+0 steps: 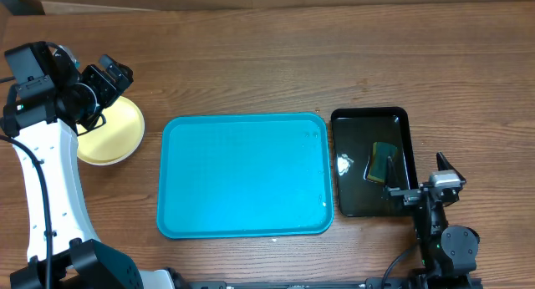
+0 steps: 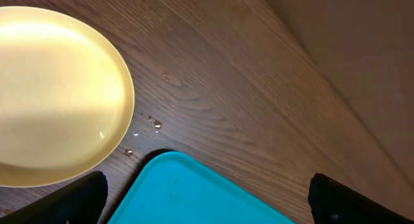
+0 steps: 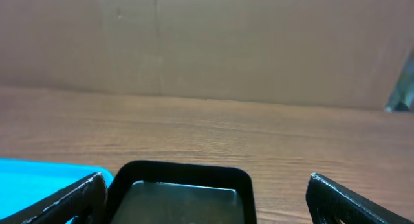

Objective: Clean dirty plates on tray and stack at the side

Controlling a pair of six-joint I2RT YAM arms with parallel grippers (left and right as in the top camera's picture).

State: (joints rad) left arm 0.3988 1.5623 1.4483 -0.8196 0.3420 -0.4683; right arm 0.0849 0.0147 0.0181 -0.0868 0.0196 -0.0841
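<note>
The turquoise tray (image 1: 242,176) lies mid-table with nothing on it; its corner shows in the left wrist view (image 2: 194,195) and its edge in the right wrist view (image 3: 39,175). A pale yellow plate (image 1: 117,134) sits on the table left of the tray, partly under my left arm; it also shows in the left wrist view (image 2: 58,94). No white plates can be told apart. My left gripper (image 1: 113,74) (image 2: 207,201) hovers open and empty above the plate's far edge. My right gripper (image 1: 422,191) (image 3: 207,198) is open and empty at the black tray's near right corner.
A glossy black tray (image 1: 372,122) (image 3: 181,175) holding water and a green-yellow sponge (image 1: 382,161) stands right of the turquoise tray. Small water drops (image 2: 155,123) lie on the wood between plate and tray. A cardboard wall runs along the table's far edge.
</note>
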